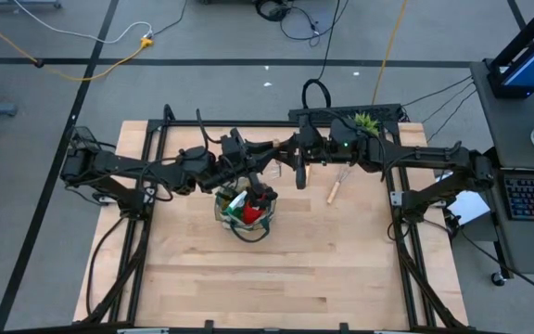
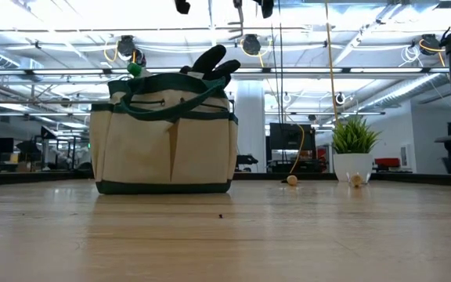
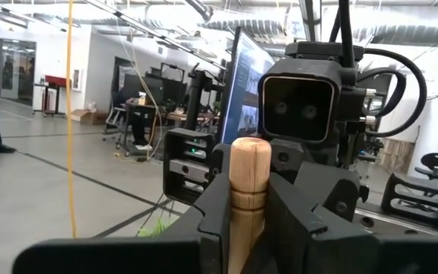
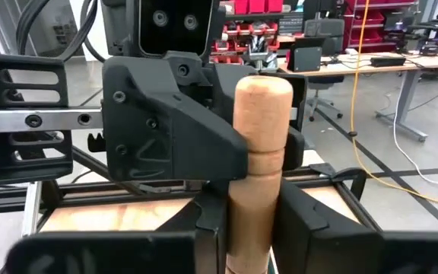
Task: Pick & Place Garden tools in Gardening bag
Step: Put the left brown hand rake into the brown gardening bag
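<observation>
Both grippers meet above the table's far middle, facing each other, each shut on one wooden-handled garden tool [image 1: 306,172]. The tool's light handle shows, upright, with its rounded end up [image 3: 249,164] [image 4: 263,106]. My left gripper [image 1: 271,150] [image 3: 249,236] comes from the left. My right gripper [image 1: 302,165] [image 4: 258,243] comes from the right. The tan gardening bag [image 1: 244,211] [image 2: 164,133] stands on the table near the grippers, with a red-and-black glove and a green item in it. Another wooden-handled tool [image 1: 336,187] lies flat on the table to the right. My left gripper pinches the wooden handle's shaft [image 3: 246,217], below its rounded end, between its two fingers. The fingers come level from the table's left and lie across the handle. The handle stands upright, lifted clear of the table. My right gripper pinches the same handle's shaft [image 4: 257,209], below the rounded end, between its two fingers. The fingers come level from the table's right and lie across it. A left-gripper finger [image 4: 173,137] lies against the handle just beyond.
A small spiky green potted plant [image 1: 367,121] [image 2: 354,149] stands at the far right of the table. Dark frame rails run along the table's left, right and far sides. Bare wood lies toward the near edge [image 1: 276,288].
</observation>
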Available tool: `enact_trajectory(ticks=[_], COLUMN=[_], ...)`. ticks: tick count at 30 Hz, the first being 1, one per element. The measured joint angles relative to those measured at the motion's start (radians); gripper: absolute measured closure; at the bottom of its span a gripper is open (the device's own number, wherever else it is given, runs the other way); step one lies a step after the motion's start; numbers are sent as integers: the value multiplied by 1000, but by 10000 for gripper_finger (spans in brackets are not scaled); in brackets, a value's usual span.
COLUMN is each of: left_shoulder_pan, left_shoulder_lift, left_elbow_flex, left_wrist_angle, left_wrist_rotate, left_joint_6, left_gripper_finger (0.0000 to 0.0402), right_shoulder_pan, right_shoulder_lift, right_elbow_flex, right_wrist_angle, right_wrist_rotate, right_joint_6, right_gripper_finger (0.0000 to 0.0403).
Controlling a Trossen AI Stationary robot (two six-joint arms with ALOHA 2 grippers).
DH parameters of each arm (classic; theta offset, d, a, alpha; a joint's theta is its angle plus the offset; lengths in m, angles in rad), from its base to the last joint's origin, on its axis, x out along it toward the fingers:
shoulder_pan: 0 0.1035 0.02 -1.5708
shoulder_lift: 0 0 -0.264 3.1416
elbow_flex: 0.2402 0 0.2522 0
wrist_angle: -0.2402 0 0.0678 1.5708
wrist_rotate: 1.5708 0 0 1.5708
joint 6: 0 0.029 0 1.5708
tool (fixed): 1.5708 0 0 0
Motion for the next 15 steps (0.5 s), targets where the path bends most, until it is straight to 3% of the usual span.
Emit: enact_trajectory(ticks=[7,15], left_shoulder_pan=[-3,-5], left_shoulder_lift=[0,-54], left_elbow_flex=[0,0], left_wrist_angle=[-1,-60], left_wrist_rotate=[0,-73], left_joint_6=[40,156], left_gripper_finger=[330,184], right_shoulder_pan=[5,6], right_shoulder_lift=[0,1], right_elbow_flex=[0,0], right_wrist_angle=[-3,-22], right_wrist_rotate=[1,2], right_joint_6=[-15,-22], right_gripper_finger=[347,347])
